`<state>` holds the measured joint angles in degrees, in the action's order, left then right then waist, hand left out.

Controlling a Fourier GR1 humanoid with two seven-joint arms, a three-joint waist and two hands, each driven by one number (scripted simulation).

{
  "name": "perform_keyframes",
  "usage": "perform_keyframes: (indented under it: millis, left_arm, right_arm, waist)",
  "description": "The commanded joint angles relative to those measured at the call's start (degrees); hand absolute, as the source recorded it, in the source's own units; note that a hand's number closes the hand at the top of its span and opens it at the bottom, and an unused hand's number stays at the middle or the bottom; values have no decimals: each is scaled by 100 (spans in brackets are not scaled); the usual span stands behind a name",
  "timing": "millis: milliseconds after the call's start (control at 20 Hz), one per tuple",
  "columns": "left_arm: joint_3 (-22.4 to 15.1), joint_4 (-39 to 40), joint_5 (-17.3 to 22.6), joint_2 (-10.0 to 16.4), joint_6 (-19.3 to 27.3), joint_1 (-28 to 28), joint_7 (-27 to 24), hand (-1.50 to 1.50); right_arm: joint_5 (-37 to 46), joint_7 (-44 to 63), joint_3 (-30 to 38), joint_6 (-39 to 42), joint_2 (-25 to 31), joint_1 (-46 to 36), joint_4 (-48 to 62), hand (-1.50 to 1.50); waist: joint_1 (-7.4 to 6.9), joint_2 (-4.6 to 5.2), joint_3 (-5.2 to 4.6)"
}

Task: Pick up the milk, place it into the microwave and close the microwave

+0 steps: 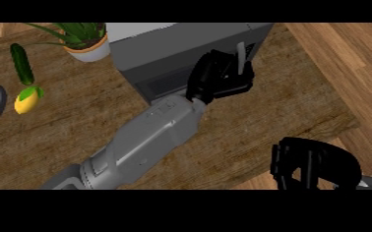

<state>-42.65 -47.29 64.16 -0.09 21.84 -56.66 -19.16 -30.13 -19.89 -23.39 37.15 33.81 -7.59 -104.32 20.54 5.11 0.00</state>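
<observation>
— What is lying around the microwave?
— A plant in a white pot is standing just to its left, on the far side. Further left a green cucumber is lying, and a yellow fruit is sitting just on the near side of it.
— Is anything getting in the way?
— The grey left arm is stretching from the near left across the counter. The left hand is lying against the microwave's front, by the pale handle. It is hiding part of that front. I cannot tell if it is gripping anything.
— Where is the milk?
— It is not showing, so I cannot tell.
— And the other hand?
— The right hand is resting at the near right, hanging loose and holding nothing.
— What is everything sitting on?
— A brown wooden counter. Paler wood is running along the right.
</observation>
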Motion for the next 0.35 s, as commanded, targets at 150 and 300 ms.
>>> perform_keyframes:
  millis: [150,300]
  left_arm:
    - [494,840,459,260,-393,572,-205,150]
    - [414,931,513,265,-622,610,-263,150]
  right_arm:
    - [191,25,-214,-325,-164,431,-507,150]
    - [304,59,-311,-475,-224,601,-697,150]
  waist:
    - [-260,25,-48]
    - [-280,20,-46]
